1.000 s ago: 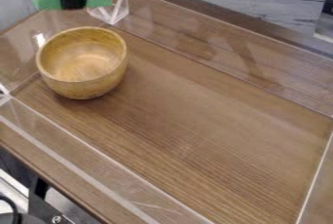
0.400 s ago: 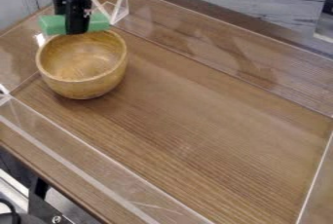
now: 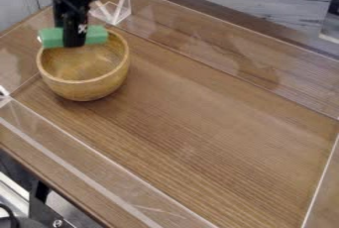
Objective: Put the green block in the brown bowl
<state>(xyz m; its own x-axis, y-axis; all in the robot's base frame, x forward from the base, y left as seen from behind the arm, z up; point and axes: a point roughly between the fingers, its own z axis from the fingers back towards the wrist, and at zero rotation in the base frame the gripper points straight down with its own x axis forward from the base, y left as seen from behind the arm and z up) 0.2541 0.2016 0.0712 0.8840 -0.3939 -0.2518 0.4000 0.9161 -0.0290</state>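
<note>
While the black gripper [image 3: 71, 31] reaches in from the top left of the view, its fingers are clamped on the green block [image 3: 73, 38], one dark finger showing across the block's near face, and so the relation that matters is no longer block to gripper but the held block to the brown bowl [image 3: 83, 65]. The block sits between the fingertips, its long axis running roughly from left to right in the view, crosswise to the fingers, which come down from above and behind. It appears over the far part of the bowl's mouth, towards the left, with the bowl's hollow opening out on the near side of it; whether its underside touches the wood or hangs just above it, the single view cannot tell. The bowl stands on the wooden worktop [image 3: 199, 113], near its left edge, and its opening looks wider than the block is long. The task seems close to its end, with the release still to be made. The coming move probably calls for a slight shift towards the middle of the bowl and a little lowering before the fingers part, since a block let go too near the far rim could catch on it and tip outwards
</note>
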